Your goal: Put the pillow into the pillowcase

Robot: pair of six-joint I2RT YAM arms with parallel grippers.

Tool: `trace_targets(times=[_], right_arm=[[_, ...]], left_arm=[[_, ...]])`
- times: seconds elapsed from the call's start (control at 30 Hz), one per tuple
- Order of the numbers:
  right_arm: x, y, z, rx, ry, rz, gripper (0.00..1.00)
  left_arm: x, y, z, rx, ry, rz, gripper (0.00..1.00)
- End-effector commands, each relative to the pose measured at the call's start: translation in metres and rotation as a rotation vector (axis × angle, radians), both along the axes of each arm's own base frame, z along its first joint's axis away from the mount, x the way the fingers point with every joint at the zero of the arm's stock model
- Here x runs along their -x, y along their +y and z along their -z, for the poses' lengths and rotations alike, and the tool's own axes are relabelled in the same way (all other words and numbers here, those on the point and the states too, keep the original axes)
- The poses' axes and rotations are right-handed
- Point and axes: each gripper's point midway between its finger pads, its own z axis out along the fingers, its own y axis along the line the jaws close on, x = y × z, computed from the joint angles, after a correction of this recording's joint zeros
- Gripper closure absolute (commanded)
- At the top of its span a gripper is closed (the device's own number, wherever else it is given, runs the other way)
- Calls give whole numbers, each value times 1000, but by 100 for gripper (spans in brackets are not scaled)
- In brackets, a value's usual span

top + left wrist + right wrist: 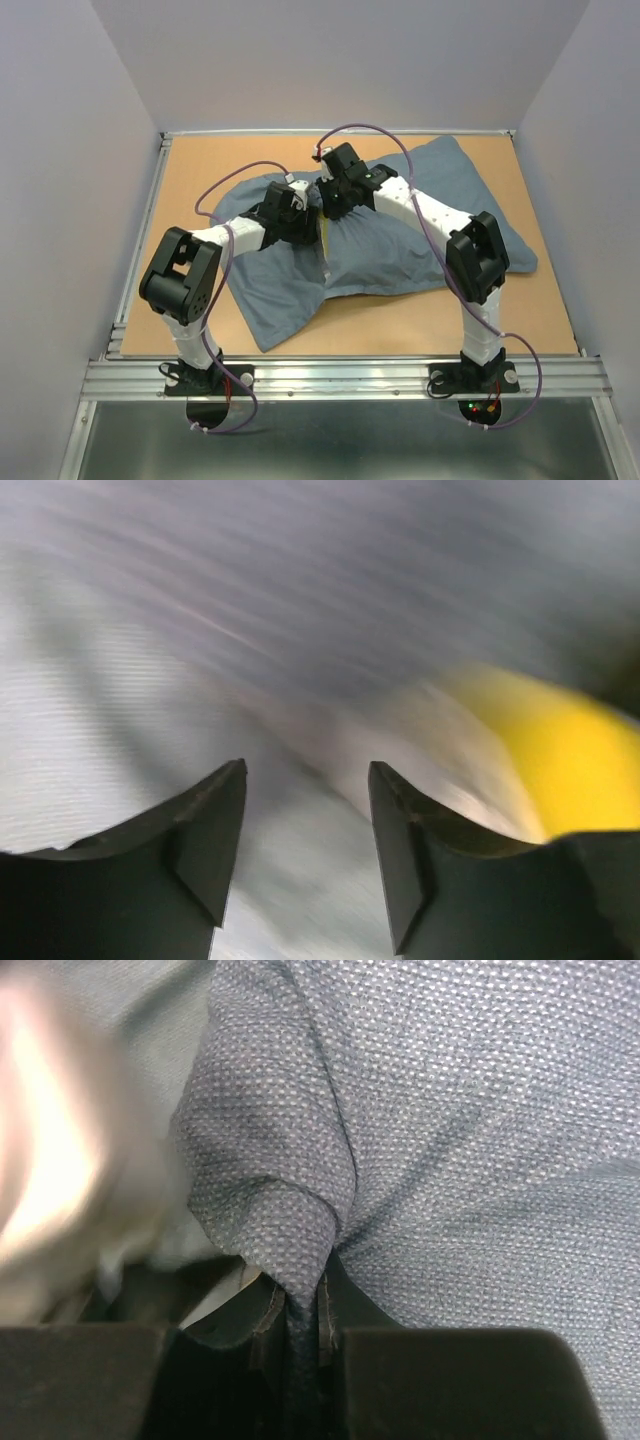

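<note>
The blue-grey pillowcase [285, 300] lies across the table, plump on the right and flat and limp at the front left. A thin yellow strip of the pillow [325, 238] shows at the case's mouth, between the two arms; the rest of the pillow is hidden by cloth. My right gripper [332, 197] is shut on a fold of the pillowcase [450, 1140], the cloth pinched between its jaws [297, 1305]. My left gripper [298, 208] sits right beside it at the mouth. Its jaws [305, 770] stand open over blurred pale cloth, with the pillow's yellow side [565, 750] to the right.
The brown tabletop [200, 170] is framed by grey walls at the back and sides. A metal rail [340, 378] runs along the near edge, where both arm bases are bolted. Purple cables loop above each arm. A blurred pale shape fills the left of the right wrist view.
</note>
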Motion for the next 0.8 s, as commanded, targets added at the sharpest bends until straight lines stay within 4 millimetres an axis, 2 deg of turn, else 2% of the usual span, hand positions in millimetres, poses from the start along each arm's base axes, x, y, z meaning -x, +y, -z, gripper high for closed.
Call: trace_targets(times=[0.0, 0.1, 0.17, 0.27, 0.4, 0.43, 0.5, 0.57, 0.67, 0.7, 0.73, 0.77], right_arm=[[26, 26, -43, -166, 14, -64, 99], [34, 26, -39, -201, 75, -54, 100], [34, 23, -35, -208, 97, -39, 99], [34, 18, -26, -201, 120, -14, 100], [28, 16, -31, -220, 122, 10, 99], [26, 18, -33, -225, 119, 14, 99], [25, 18, -35, -227, 115, 17, 99], [21, 14, -33, -210, 100, 32, 100], [18, 9, -29, -206, 107, 46, 99], [20, 8, -25, -202, 118, 48, 99], [20, 7, -23, -202, 123, 49, 99], [20, 7, -22, -201, 127, 51, 99]], left_arm=[[-65, 81, 13, -334, -153, -529, 35], [-68, 83, 19, -320, -145, -534, 32], [-71, 91, 21, -297, -170, -560, 32], [-68, 91, 23, -294, -174, -559, 32], [-64, 92, 27, -323, -140, -550, 32], [-62, 86, 28, -294, -113, -540, 29], [-60, 89, 29, -307, -109, -549, 45], [-57, 92, 30, -323, -105, -546, 54], [-55, 89, 28, -316, -101, -524, 58], [-53, 84, 24, -287, -98, -502, 57], [-51, 78, 20, -249, -96, -476, 51], [-50, 72, 13, -213, -105, -454, 51]])
